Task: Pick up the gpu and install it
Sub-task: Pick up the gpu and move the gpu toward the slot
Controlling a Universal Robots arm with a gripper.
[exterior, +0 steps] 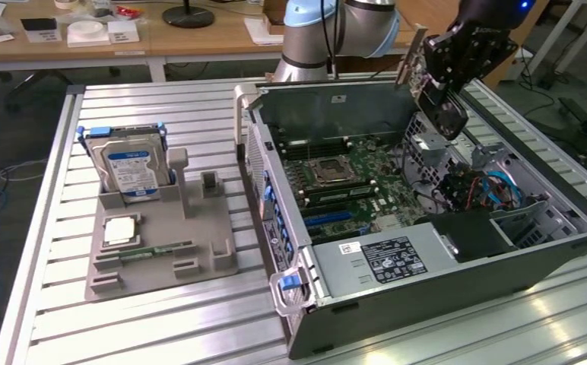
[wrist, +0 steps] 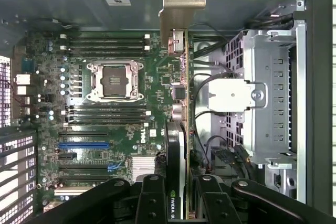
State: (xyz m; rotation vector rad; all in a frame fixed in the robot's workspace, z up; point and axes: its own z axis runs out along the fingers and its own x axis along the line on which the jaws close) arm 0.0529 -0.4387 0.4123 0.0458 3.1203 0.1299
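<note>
- Your gripper is up over the far corner of the open computer case, toward the exterior view's right.
- It has the gpu clamped. In the wrist view the two black fingers sit closed against the card's flat faces, one on each side, with the gripper partly closed to the card's thickness.
- You see the gpu edge-on in the wrist view. It is a thin strip running away from the fingers, and its silvery end bracket is at the far end, over the case's back wall.
- In the exterior view the card hangs downward from the gripper, above the case rim. It looks clear of everything inside, but its dark body blends into the gripper there, so don't take that as certain.
- Below the card lies the motherboard, with the square processor socket and a blue slot. The gpu is not seated in any slot.
- The card lines up between the motherboard and the silver drive cage.
- On the slatted table, toward the exterior view's left and apart from the case, stands a grey holder.
- The holder carries an upright hard drive, a flat processor chip and a narrow green memory stick.
</note>
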